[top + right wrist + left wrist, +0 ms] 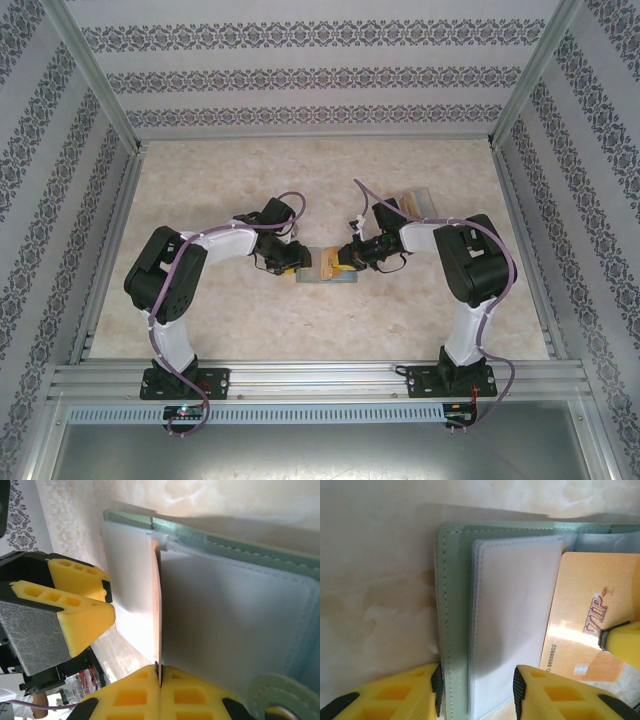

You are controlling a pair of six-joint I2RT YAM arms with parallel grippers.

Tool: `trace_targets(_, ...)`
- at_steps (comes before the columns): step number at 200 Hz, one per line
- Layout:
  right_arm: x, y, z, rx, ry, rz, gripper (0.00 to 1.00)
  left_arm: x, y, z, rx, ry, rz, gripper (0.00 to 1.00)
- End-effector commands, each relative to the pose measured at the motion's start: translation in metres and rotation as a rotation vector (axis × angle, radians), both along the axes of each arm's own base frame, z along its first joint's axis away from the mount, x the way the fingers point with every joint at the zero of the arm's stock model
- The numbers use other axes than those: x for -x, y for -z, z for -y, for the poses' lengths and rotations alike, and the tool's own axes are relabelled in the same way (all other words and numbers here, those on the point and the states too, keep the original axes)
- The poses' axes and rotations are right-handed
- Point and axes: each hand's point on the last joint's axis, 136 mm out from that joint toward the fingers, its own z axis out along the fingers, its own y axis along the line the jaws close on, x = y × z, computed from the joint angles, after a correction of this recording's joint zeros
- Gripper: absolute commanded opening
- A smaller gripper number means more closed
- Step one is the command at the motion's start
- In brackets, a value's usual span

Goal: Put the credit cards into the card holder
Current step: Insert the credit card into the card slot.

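The grey-green card holder (pixel 454 605) lies open on the table, its clear sleeves (pixel 512 620) fanned up. My left gripper (pixel 476 687) is open, its fingers straddling the holder's left cover edge and one sleeve. My right gripper (pixel 159 672) is shut on the orange-yellow credit card (pixel 158 605), seen edge-on between two sleeves. The left wrist view shows that card (pixel 590 625) flat, its left edge at the sleeve, with a right finger (pixel 625 645) on it. From above, both grippers (pixel 298 262) (pixel 345 262) meet over the holder (pixel 345 279). The teal-blue card is out of view.
A clear plastic case (pixel 418 203) lies on the table behind my right arm. The holder's round snap tab (pixel 280 700) shows at the lower right of the right wrist view. Patterned walls and metal rails (pixel 320 380) enclose the marbled table (pixel 220 190).
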Motion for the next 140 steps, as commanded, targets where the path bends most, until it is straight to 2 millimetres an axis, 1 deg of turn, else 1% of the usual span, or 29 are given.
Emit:
trace_targets(1, 0.0005, 0.0113, 0.0031, 0.03, 0.001, -0.005, 0.0, 0.0059, 0.005, -0.0015, -0.025, 0.011, -0.017, 0.43)
trace_targets(99, -0.0025, 0.0173, 0.0057, 0.044, -0.011, 0.023, 0.0, 0.0038, 0.0058, -0.0001, -0.024, 0.005, -0.024, 0.43)
trace_targets(121, -0.0044, 0.0154, 0.0063, 0.048, -0.003, 0.033, 0.0, 0.0036, 0.0067, 0.0003, -0.024, 0.003, -0.028, 0.43)
trace_targets(140, -0.0022, 0.014, 0.0072, 0.06, -0.003, 0.044, 0.0, 0.003, 0.0067, 0.0017, -0.014, -0.001, -0.028, 0.43)
